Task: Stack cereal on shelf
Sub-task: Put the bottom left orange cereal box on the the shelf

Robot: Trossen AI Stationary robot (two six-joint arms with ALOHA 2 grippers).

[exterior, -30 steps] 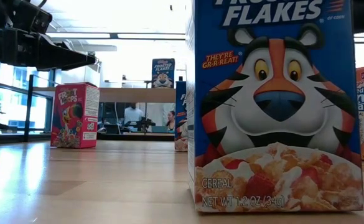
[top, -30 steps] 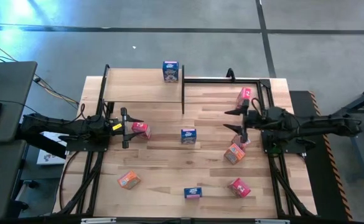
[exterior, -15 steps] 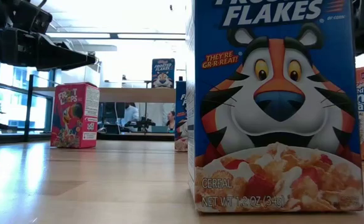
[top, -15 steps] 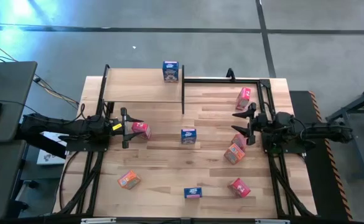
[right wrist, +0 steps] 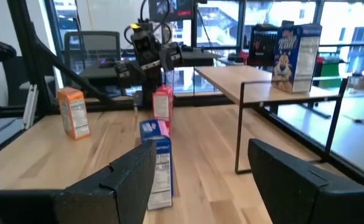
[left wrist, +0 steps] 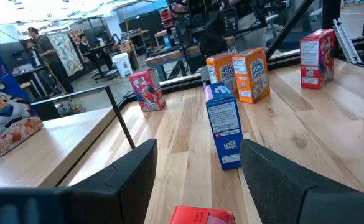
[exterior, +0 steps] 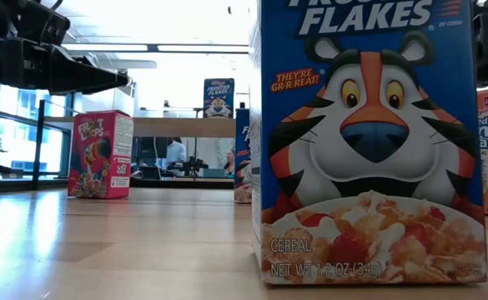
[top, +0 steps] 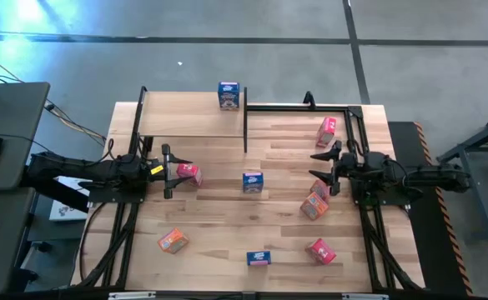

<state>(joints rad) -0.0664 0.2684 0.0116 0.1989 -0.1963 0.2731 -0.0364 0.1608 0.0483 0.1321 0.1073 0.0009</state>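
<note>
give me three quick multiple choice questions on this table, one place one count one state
1. Where does the shelf sit on the table? A far left corner B near right corner C centre
2. How many boxes are pink? A one B five C three
3. The right gripper's fingers are: A shut on a box B open, empty C hidden

Answers:
1 A: in the high view its board fills the far left corner.
2 C: the pink boxes lie one by the left arm, one far right, one near right.
3 B: the right wrist view shows both fingers apart, nothing between them.
</note>
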